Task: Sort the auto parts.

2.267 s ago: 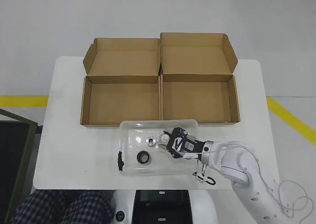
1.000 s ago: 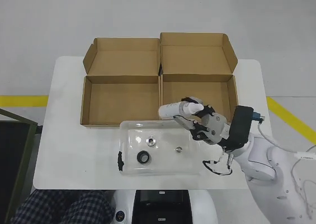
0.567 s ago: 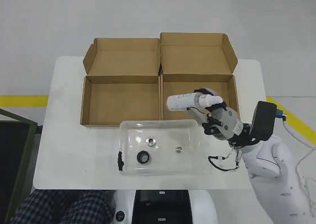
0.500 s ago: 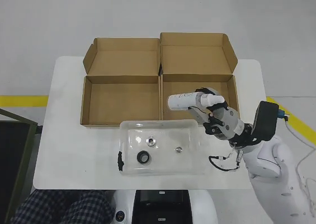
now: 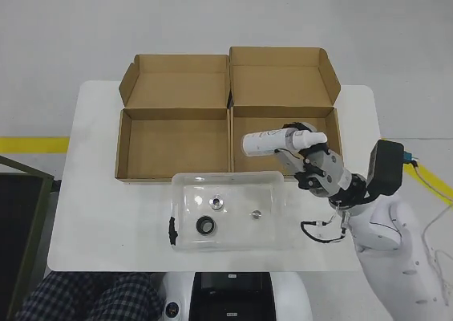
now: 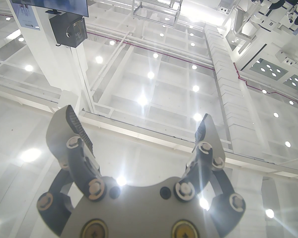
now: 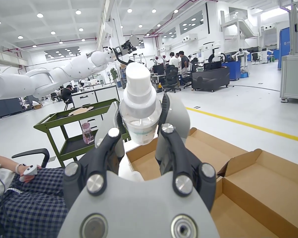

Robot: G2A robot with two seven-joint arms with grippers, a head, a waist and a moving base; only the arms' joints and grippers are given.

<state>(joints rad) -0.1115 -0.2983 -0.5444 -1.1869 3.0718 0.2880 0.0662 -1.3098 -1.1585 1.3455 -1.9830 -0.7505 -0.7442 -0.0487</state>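
My right gripper [image 5: 293, 144] is shut on a white spray bottle [image 5: 268, 143], which lies sideways in the air over the right cardboard box [image 5: 254, 164]. From the right wrist, the bottle [image 7: 138, 110] sits between the fingers of the right gripper [image 7: 141, 116], base pointing away, with cardboard boxes [image 7: 241, 174] below. The clear plastic tray [image 5: 226, 175] in front of the boxes holds a black ring [image 5: 205, 226], a silver round part [image 5: 217, 201] and a small screw [image 5: 255, 213]. My left gripper [image 6: 136, 120] points up at the ceiling, open with nothing in it.
The left cardboard box [image 5: 174, 148] stands beside the right one, both with lids folded back. A black clip [image 5: 173, 230] sits at the tray's left edge. White table [image 5: 98, 201] lies bare left of the tray.
The right gripper took the bottle out of the clear tray, lifted it and carried it away from me to over the right box. In the last half second it crept slightly farther.
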